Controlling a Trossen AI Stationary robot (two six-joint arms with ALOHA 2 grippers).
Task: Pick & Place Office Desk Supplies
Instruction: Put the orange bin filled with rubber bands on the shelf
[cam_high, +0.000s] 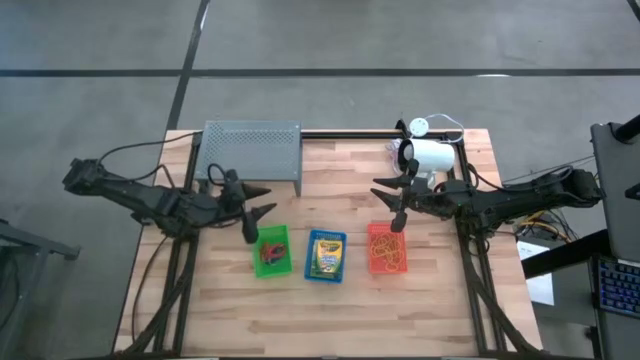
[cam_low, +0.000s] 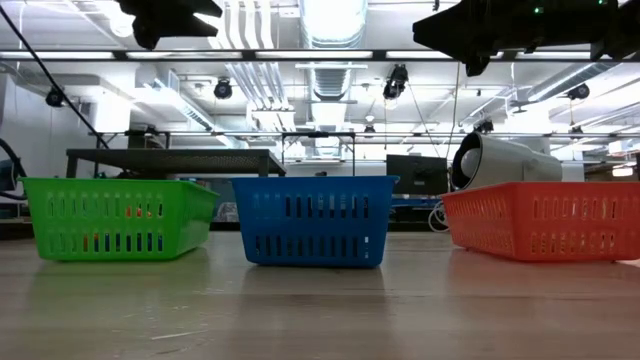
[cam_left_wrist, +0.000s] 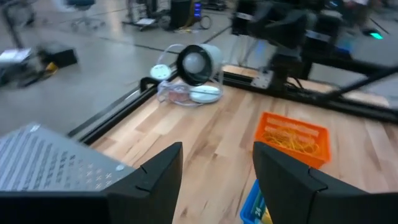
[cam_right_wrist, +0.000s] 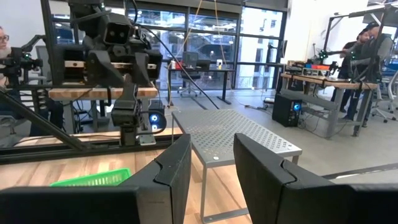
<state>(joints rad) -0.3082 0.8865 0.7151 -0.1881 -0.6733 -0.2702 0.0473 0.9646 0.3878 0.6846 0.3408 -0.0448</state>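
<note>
From above, three small trays sit in a row on the wooden table (cam_high: 330, 310): a green tray (cam_high: 272, 250) on the left with red and blue elastic loops (cam_high: 271, 250) inside, a blue tray (cam_high: 326, 255) in the middle holding a yellow-green crayon box (cam_high: 326, 253), and an orange tray (cam_high: 386, 248) on the right filled with thin orange rubber bands (cam_high: 388, 252). The left gripper (cam_high: 257, 212) hangs over the far left edge of the green tray, fingers about half open and holding nothing. The right gripper (cam_high: 392, 202) hangs over the far edge of the orange tray, fingers parted with nothing between them. A grey perforated rack (cam_high: 251, 150) stands at the far left, a white cylindrical device (cam_high: 428, 156) at the far right.

At table height, the green tray (cam_low: 115, 218), blue tray (cam_low: 313, 220) and orange tray (cam_low: 545, 220) stand in line, both arms dark overhead.

The left wrist camera shows the left gripper (cam_left_wrist: 217, 180) about half open and empty, the orange tray (cam_left_wrist: 291, 137) with its bands (cam_left_wrist: 292, 140) beyond, and the white device (cam_left_wrist: 194, 65) farther off.

The right wrist camera shows the right gripper (cam_right_wrist: 212, 177) with its fingers apart and empty, the rack (cam_right_wrist: 239, 134) ahead and a corner of the green tray (cam_right_wrist: 93, 179) nearby
</note>
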